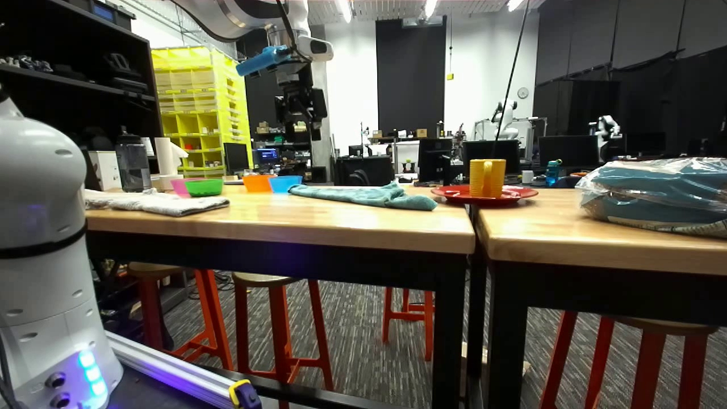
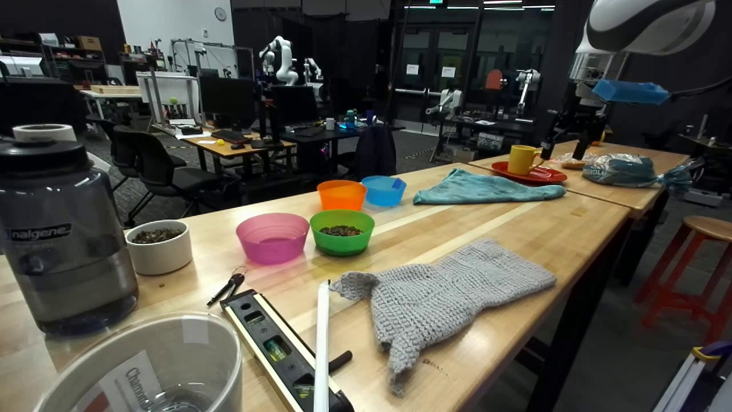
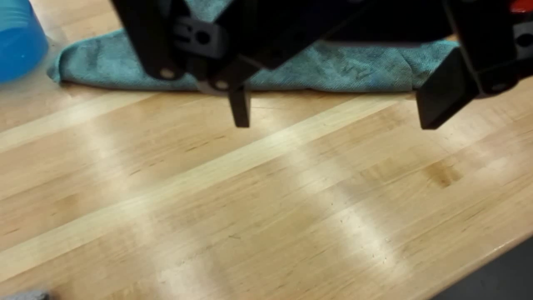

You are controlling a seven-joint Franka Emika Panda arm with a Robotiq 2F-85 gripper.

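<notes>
My gripper [image 3: 335,125] stands open over the wooden table, its two fingers wide apart with nothing between them. In both exterior views the gripper [image 1: 300,126] hangs well above the tabletop. A folded teal cloth [image 3: 354,71] lies behind the fingers in the wrist view, partly hidden by them. The same teal cloth [image 2: 486,187] lies flat between the coloured bowls and a red plate [image 2: 543,175]. On that plate a yellow mug [image 2: 521,159] stands upright. At the wrist view's upper left a blue bowl [image 3: 18,41] is cut off by the frame.
An orange bowl [image 2: 342,195], a pink bowl [image 2: 273,237] and a green bowl [image 2: 342,243] holding dark bits stand on the table. A grey knitted cloth [image 2: 452,292] lies near the edge, by a spirit level [image 2: 274,343]. A bagged blue package [image 1: 664,193] rests beyond the plate.
</notes>
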